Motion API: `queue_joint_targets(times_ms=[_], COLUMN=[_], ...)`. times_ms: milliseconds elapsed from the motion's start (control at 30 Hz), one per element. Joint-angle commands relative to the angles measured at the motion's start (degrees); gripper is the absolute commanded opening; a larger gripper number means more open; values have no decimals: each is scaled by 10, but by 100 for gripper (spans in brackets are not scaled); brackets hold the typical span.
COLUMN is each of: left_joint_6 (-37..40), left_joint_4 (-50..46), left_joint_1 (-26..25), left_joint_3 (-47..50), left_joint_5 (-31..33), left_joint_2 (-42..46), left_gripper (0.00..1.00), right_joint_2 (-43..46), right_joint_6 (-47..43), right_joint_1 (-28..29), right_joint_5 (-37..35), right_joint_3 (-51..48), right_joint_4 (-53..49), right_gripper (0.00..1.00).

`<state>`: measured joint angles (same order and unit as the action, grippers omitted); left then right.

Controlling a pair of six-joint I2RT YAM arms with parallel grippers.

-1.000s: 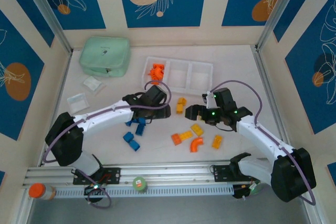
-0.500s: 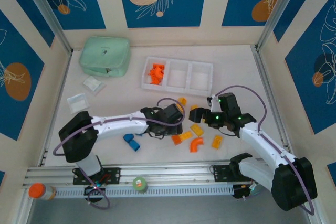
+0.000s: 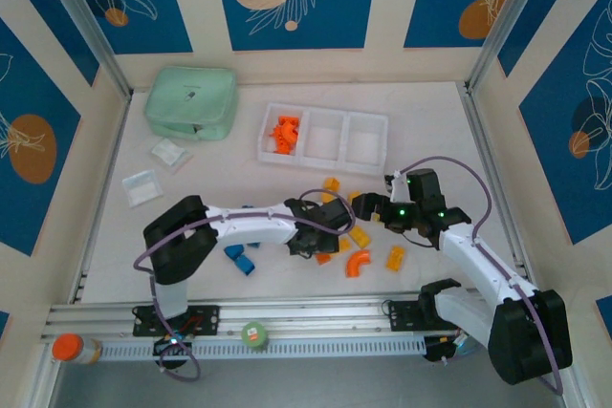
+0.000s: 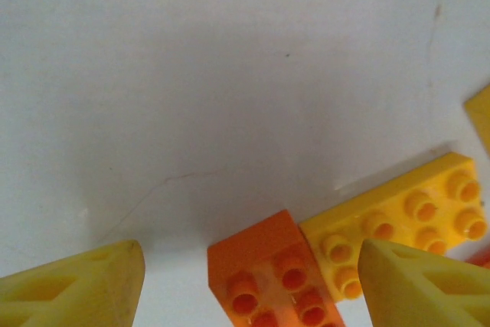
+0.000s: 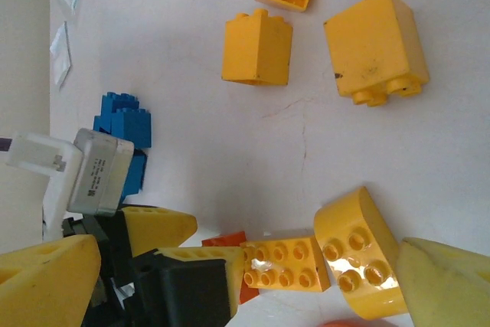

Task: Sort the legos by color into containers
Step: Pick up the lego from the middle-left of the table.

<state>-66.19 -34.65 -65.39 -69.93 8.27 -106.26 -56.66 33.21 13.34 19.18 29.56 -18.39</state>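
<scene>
My left gripper (image 3: 323, 232) (image 4: 249, 259) is open and low over the table, its yellow fingers (image 4: 84, 287) either side of a small orange brick (image 4: 269, 277) (image 3: 323, 256). A yellow flat brick (image 4: 398, 216) (image 5: 287, 264) touches that orange brick. My right gripper (image 3: 371, 209) (image 5: 249, 258) is open just right of the left one, with a curved yellow brick (image 5: 357, 254) in front of it. An orange arch (image 3: 358, 263) and a yellow brick (image 3: 395, 257) lie nearer me. The white tray (image 3: 367, 118) holds orange legos (image 3: 284, 133) in its left compartment.
Blue bricks (image 3: 239, 257) (image 5: 122, 120) lie left of the left gripper. Three more yellow bricks (image 5: 258, 50) sit toward the tray. A mint green pouch (image 3: 191, 102) and two clear bags (image 3: 142, 186) are at the back left. The two grippers are nearly touching.
My left arm moved lower and nearer me, to the orange brick at the centre. My right gripper shifted slightly to the right.
</scene>
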Motion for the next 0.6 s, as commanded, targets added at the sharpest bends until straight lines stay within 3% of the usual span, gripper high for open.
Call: queue_joint_targets(times_ms=[0, 367, 567], left_joint_6=[-20, -24, -13], left_joint_4=[-49, -68, -59], left_joint_1=[-13, -21, -25], left_joint_3=[-15, 33, 43], left_joint_5=[22, 23, 1], left_joint_2=[-4, 35, 38], left_gripper=[74, 71, 64], right_joint_2=[9, 6, -3], right_joint_6=[-9, -3, -4], right_joint_1=[-5, -11, -12], right_joint_5=[24, 35, 38], right_joint_3=[-9, -10, -7], right_joint_4=[2, 16, 16], right_gripper=[99, 99, 99])
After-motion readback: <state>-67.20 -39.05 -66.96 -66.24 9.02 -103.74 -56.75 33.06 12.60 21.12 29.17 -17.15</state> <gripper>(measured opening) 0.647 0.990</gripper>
